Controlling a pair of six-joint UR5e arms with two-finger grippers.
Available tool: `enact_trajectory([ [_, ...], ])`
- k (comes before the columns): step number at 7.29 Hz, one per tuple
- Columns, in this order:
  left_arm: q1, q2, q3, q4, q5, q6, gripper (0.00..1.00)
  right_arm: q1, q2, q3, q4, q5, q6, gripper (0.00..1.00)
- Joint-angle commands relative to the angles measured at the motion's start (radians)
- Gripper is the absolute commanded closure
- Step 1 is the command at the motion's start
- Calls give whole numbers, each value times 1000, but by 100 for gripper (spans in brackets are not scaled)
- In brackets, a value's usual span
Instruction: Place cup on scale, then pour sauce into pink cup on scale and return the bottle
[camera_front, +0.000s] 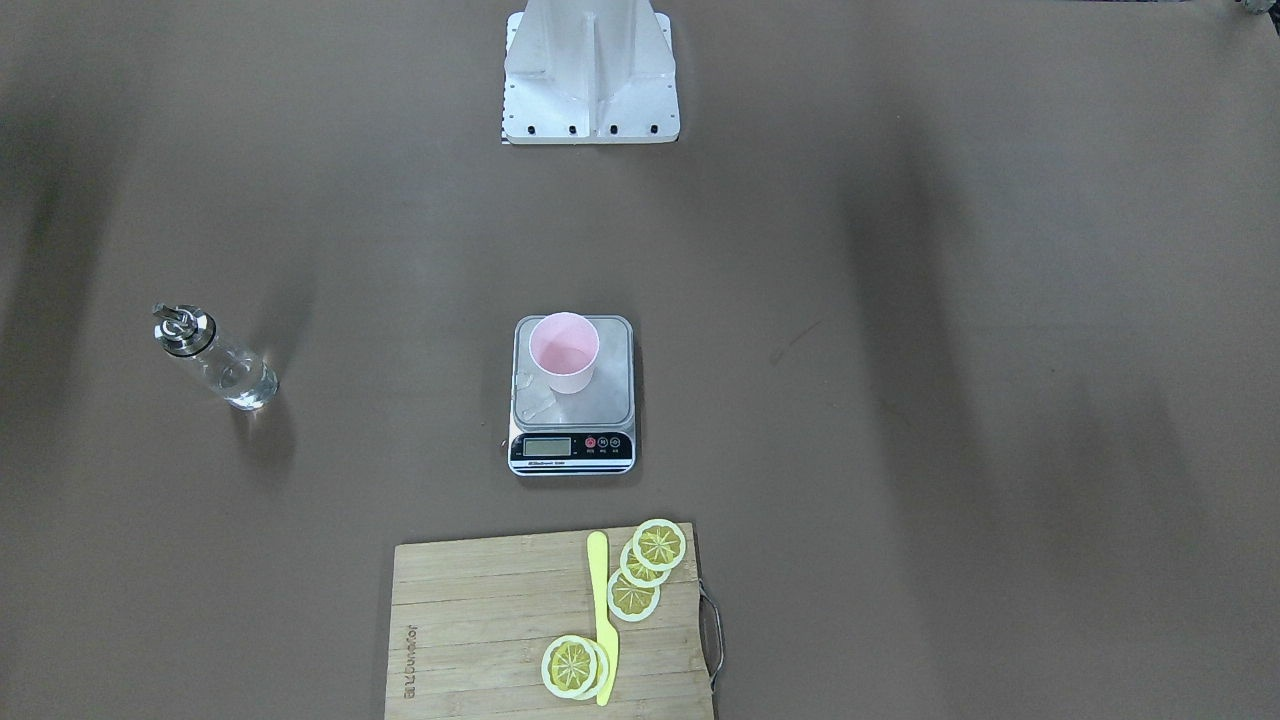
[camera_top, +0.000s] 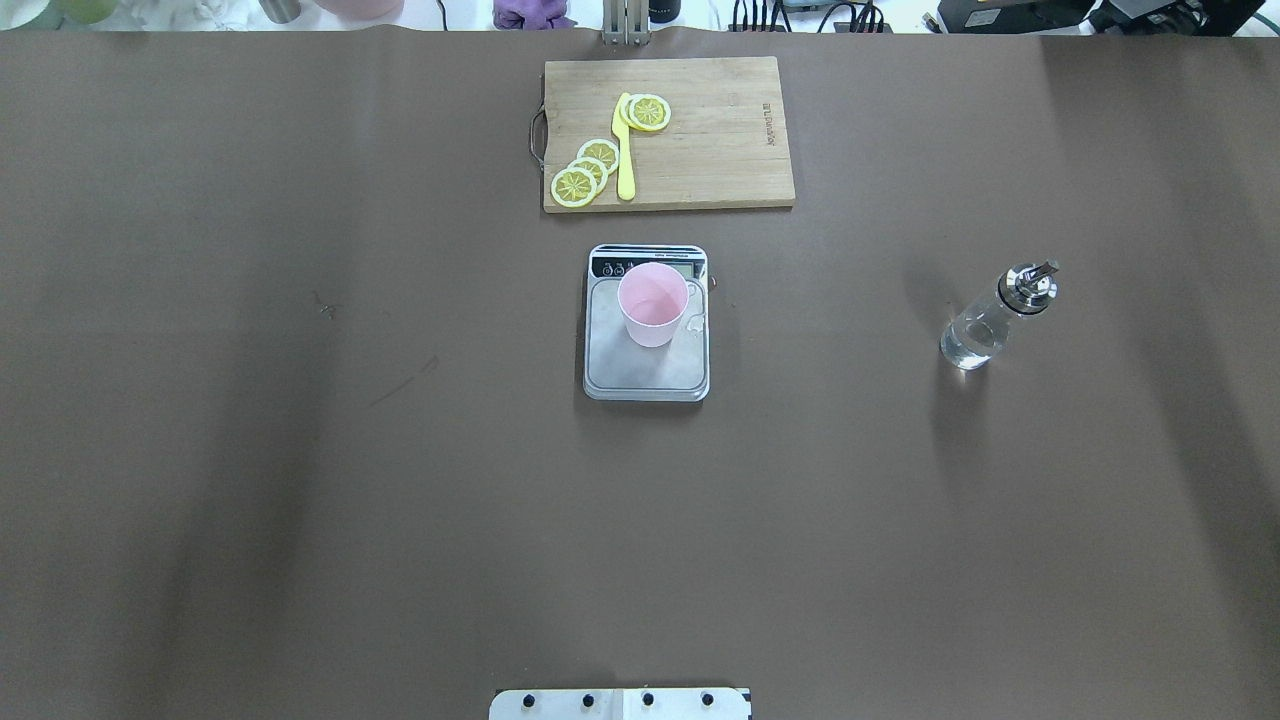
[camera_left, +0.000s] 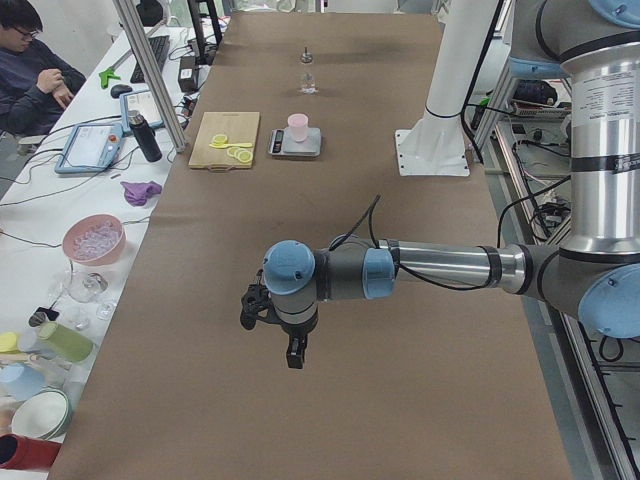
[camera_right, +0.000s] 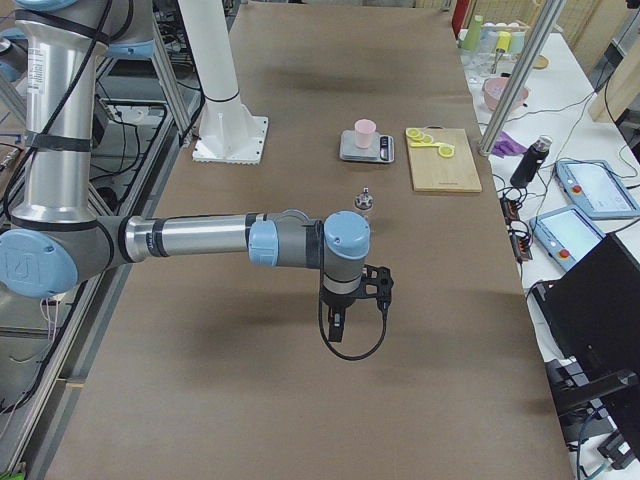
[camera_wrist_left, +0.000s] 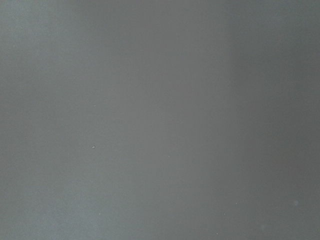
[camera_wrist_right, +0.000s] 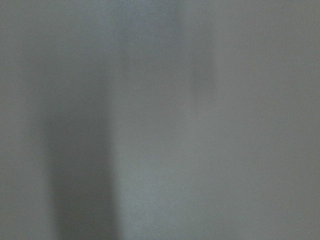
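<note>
The cup (camera_top: 652, 305) is sitting on the scale (camera_top: 646, 378). For the left tool (camera_left: 290, 350) and right tool (camera_right: 336, 328), I cannot tell openness. Clumsy grabbing would risk toppling the slim bottle (camera_top: 985, 325).

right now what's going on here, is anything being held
Nothing is being handled. The pink cup stands on the scale, and the bottle stands by itself on the table, toward the robot's right. The left gripper and the right gripper hang over bare table at opposite ends, far from all three, touching nothing. Whether they are open cannot be told.
</note>
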Motion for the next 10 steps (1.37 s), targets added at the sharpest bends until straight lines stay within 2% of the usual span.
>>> enact_trajectory([
  [1,0,0,0,0,0,-2,2,0,-2,2,-1,0,0,0],
  [10,2,0,3,0,0,0,2,0,-9,25,-1,0,0,0],
])
